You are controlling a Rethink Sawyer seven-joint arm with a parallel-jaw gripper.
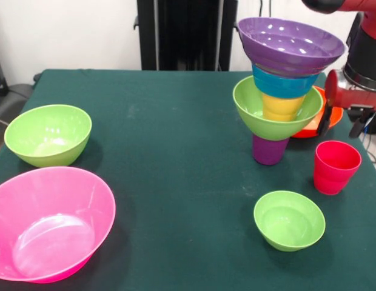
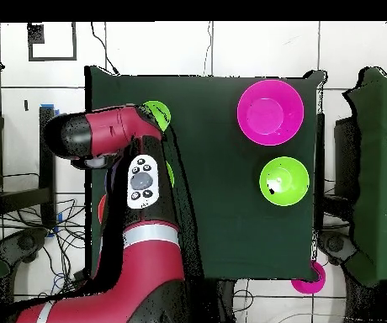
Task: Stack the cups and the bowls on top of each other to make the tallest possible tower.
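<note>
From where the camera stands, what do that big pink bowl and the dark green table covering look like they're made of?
The big pink bowl looks like glossy, slightly see-through plastic: light glints on its rim and the base glows paler. The table covering looks like matte green cloth, perhaps felt: no shine at all, and faint pale scuffs. The red cup seems the same shiny plastic as the bowl.

Cups (image 1: 337, 167): four. Bowls (image 1: 47, 134): six, three green.

Front view: looking slightly down across the green worktop (image 1: 176, 151) from its near edge, close in. Overhead view: straight down from high above, whole worktop (image 2: 222, 193) in frame. Shared: pink bowl (image 1: 48, 224) (image 2: 270, 112), large green bowl (image 1: 48, 134) (image 2: 284, 181).
</note>
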